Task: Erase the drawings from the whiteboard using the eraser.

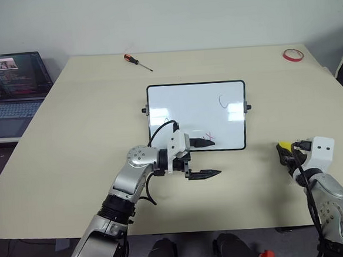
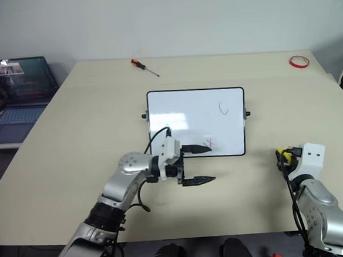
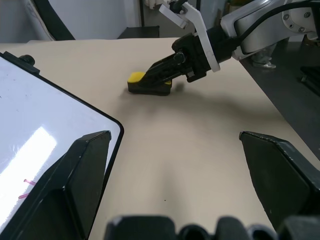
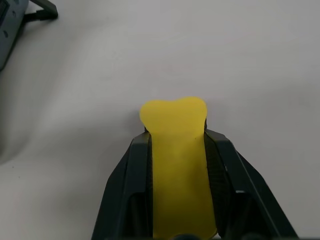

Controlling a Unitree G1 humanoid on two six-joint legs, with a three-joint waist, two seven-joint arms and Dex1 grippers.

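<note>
While the right gripper (image 4: 175, 150) clamps the eraser (image 4: 176, 165) between its jaws, the yellow block's long axis runs along the fingers, its tip sticking out past them. It sits right of the whiteboard (image 1: 197, 116) on the surface (image 1: 72, 141). The left gripper (image 1: 212, 157) hangs wide open at the board's near edge.

The tabletop (image 1: 72, 141) looks smooth and matt, a pale beige with no shine. The whiteboard (image 1: 194, 112) is glossy white (a bright patch of light sits on it) with a thin black plastic-looking frame. The eraser (image 4: 177, 165) looks soft and matt yellow, squashed in at the sides. The right pincer (image 4: 177, 145) has dull black plastic-looking fingers.
</note>
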